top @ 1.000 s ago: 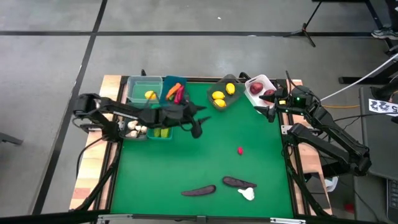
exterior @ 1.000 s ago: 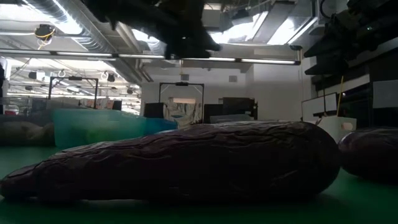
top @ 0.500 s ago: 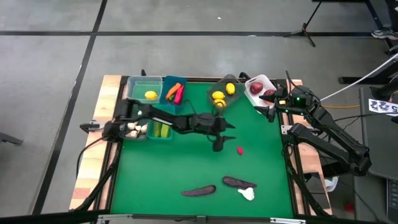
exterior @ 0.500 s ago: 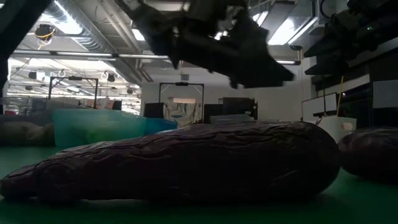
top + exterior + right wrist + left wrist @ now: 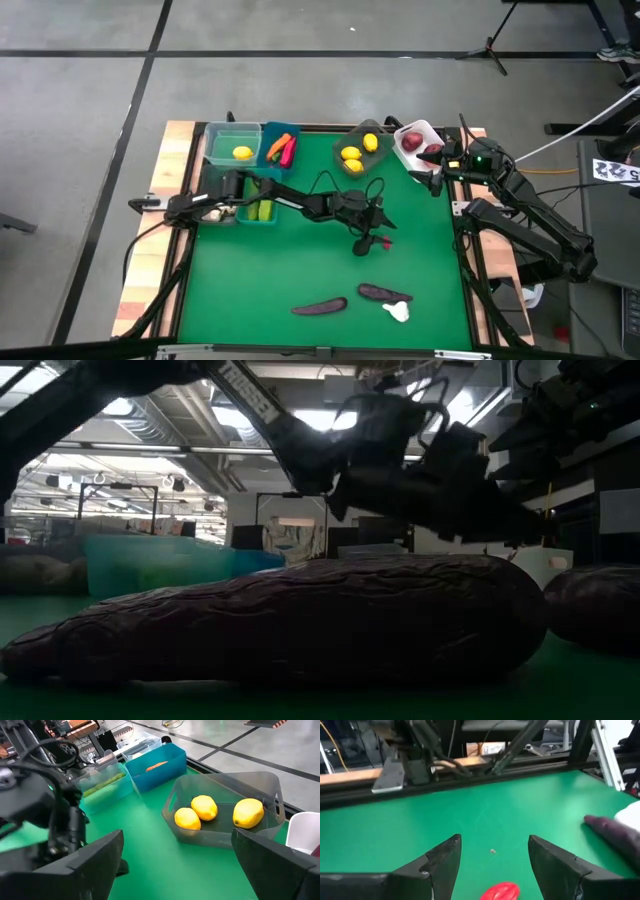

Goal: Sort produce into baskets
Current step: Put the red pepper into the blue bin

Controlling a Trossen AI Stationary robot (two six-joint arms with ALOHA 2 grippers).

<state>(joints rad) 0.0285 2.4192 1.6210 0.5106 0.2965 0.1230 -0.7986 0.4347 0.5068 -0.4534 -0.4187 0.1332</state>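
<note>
Over green mat [image 5: 300, 260], ridged red pepper [image 5: 500, 891]

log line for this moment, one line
left end effector: open over red pepper | right end effector: open, waiting by white basket | eggplants, garlic: unsorted

Table surface [image 5: 300, 260]: green mat, bordered by a dark frame.
Table edge [image 5: 150, 260]: pale wooden boards flank the mat on the left and right sides in the high view.
Floor [image 5: 80, 90]: grey concrete, crossed by dark seam lines.
Tripod stand [image 5: 497, 42]: dark legs on the floor beyond the far right corner of the table.
Cable [image 5: 590, 125]: white, runs across the floor at the far right.
Ceiling lights [image 5: 110, 405]: bright strips above pipes and ducts, seen in the low view.
Doorway frame [image 5: 290, 520]: dark rectangular outline in the room behind the table.
Frame struts [image 5: 520, 742]: dark bars beyond the mat's edge, in the left wrist view.
</note>
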